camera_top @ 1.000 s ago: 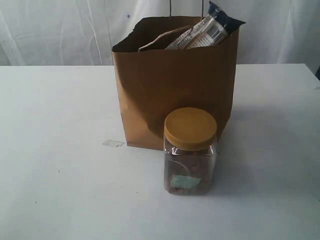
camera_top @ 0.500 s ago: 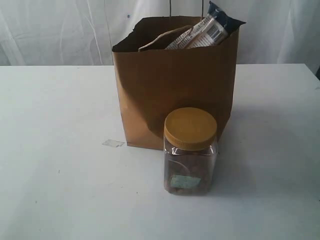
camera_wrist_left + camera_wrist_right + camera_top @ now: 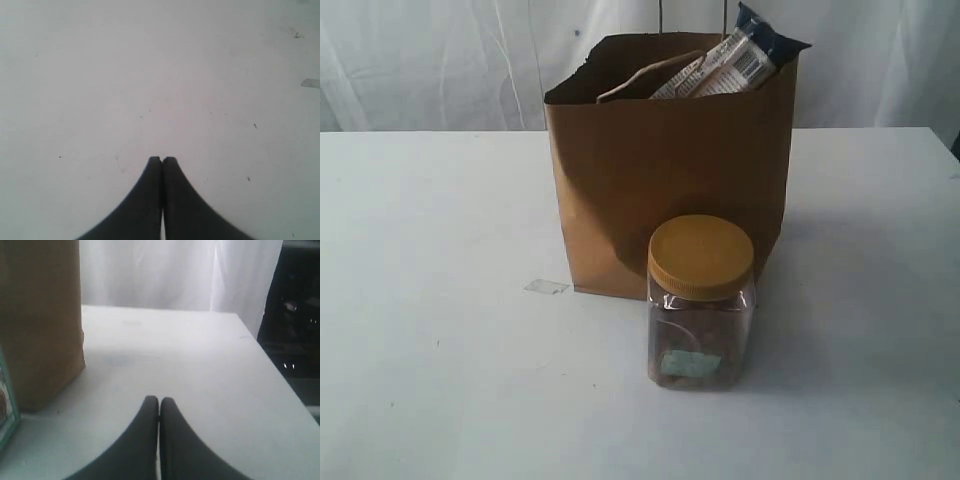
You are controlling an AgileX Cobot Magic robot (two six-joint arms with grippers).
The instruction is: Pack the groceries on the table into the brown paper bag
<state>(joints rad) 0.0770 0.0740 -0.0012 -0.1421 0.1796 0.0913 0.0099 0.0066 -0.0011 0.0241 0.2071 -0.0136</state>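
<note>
The brown paper bag (image 3: pixel 670 160) stands upright at the back middle of the white table (image 3: pixel 430 380). The dark-blue pasta packet (image 3: pixel 745 55) pokes out of its top at the right. The yellow-lidded clear jar (image 3: pixel 701 300) stands upright on the table just in front of the bag. Neither gripper shows in the exterior view. In the left wrist view my left gripper (image 3: pixel 162 159) is shut and empty over bare table. My right gripper (image 3: pixel 159 399) is also shut and empty; the bag (image 3: pixel 40 315) and a sliver of the jar (image 3: pixel 7 405) lie off to its side. The other groceries are hidden.
A small clear scrap (image 3: pixel 546 287) lies on the table left of the bag, and shows in the left wrist view as a scrap (image 3: pixel 311 83). A white curtain (image 3: pixel 420 60) hangs behind. The table's edge (image 3: pixel 280 375) drops to a dark area.
</note>
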